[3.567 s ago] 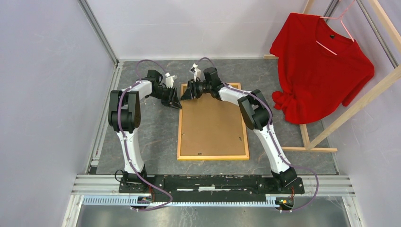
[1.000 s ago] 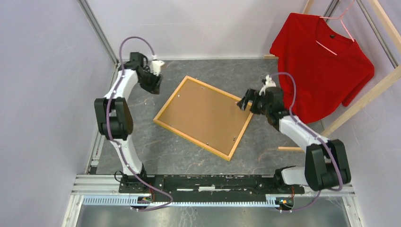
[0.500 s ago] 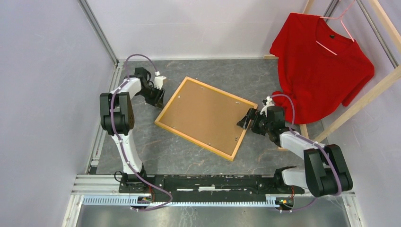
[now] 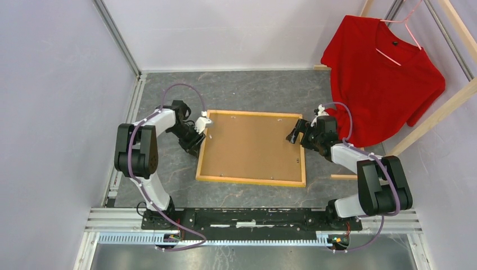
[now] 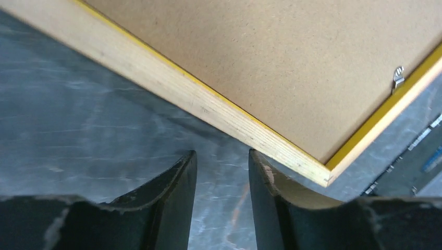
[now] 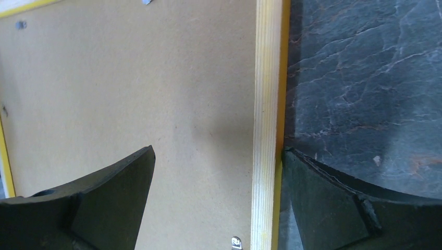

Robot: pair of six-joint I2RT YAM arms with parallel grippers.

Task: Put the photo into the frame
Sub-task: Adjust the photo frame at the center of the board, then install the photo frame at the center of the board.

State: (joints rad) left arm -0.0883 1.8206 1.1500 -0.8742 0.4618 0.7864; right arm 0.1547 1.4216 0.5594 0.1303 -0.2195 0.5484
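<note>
Lying face down at mid-table (image 4: pixel 247 90): frame (image 4: pixel 250 180), brown backing panel (image 4: pixel 250 146) uppermost. Left gripper (image 4: pixel 198 135) at the frame's 9 o'clock edge, fingers narrowly apart, holding nothing. Right gripper (image 4: pixel 293 135) at its 3 o'clock edge, jaws wide, straddling the wooden rail unclamped.

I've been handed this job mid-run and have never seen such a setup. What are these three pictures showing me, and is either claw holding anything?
The wide picture looks down on two robot arms, left arm and right arm, bolted at the near edge. The other two come from cameras on their wrists; the dark shapes at the bottom are each gripper's own fingers. On the grey marbled table lies a large yellow-edged wooden picture frame, back up, a brown fibreboard backing panel inside it. The left gripper sits beside its left rail, jaws narrowly apart, empty. The right gripper straddles the right rail, jaws wide, gripping nothing. No photo shows.
</note>
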